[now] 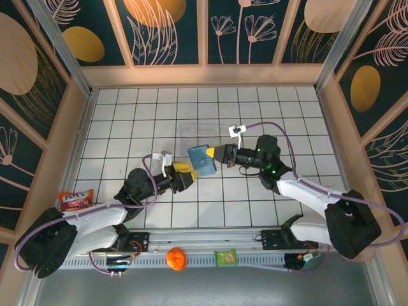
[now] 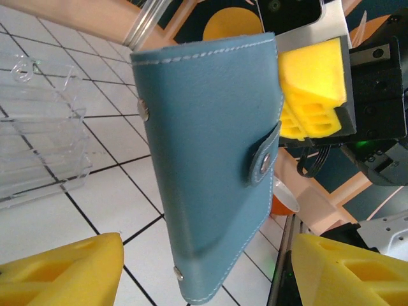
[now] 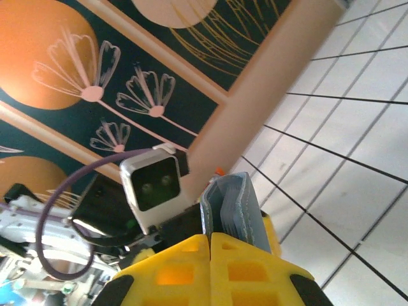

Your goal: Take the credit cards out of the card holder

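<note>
Nearest the bases, the left gripper point(image 1: 189, 173) stands with its yellow fingers point(image 2: 70, 271) well apart, one on each side of the lower end of the card holder point(image 2: 204, 159); the left wrist view shows no contact with it. The card holder hangs upright in the air above the tiled floor point(image 1: 255, 197), between the two grippers, folded shut with its snap strap point(image 2: 264, 156) fastened. The right gripper point(image 1: 215, 155) has its fingers point(image 3: 191, 271) pressed together on one long edge, and the layered greyish edge of the card holder stands up just past them. Farther out, a clear tray point(image 1: 203, 132) sits on the tiles. Judgement: the card holder looks light, its stitched leather-like cover soft and likely to flex, so a pinch at one edge may let it swing. The credit cards, presumably inside, should be stiff, thin and slick. The strap tab looks like the first place to take hold, then any exposed card edge, gripped flat-on.
</note>
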### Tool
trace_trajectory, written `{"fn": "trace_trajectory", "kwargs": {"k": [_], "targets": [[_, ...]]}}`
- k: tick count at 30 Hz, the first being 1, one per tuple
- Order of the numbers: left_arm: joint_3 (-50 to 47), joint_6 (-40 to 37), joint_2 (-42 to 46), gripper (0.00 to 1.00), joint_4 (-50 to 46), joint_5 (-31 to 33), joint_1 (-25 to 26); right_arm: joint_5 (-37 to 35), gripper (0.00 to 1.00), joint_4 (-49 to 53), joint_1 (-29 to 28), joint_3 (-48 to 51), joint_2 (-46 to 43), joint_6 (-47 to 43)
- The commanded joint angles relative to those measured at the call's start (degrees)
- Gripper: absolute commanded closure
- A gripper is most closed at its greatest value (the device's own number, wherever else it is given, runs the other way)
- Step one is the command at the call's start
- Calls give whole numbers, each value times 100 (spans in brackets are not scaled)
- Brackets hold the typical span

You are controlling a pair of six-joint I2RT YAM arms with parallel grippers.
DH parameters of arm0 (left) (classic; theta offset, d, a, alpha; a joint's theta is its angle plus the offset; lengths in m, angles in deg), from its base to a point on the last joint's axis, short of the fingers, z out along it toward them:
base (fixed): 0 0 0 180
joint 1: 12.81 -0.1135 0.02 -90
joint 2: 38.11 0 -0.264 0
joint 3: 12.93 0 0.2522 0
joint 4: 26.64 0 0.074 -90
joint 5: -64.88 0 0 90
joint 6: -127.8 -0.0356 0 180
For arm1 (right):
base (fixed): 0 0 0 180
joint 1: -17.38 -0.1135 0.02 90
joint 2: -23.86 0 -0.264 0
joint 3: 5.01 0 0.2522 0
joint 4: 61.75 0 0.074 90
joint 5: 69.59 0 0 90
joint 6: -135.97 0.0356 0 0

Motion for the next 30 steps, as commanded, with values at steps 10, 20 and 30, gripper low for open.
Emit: {"fn": "trace_trajectory", "kwargs": {"k": [10, 20, 30], "targets": [[176, 117, -95, 40, 911, -412, 15, 274, 100, -1523, -72, -63, 201, 964], [307, 187, -51, 66, 758, -521, 14, 0, 100, -1149, -91, -16, 366, 835], [542, 515, -154, 100, 82, -1, 20, -1749, 79, 2033, -461, -747, 28, -691]]}}
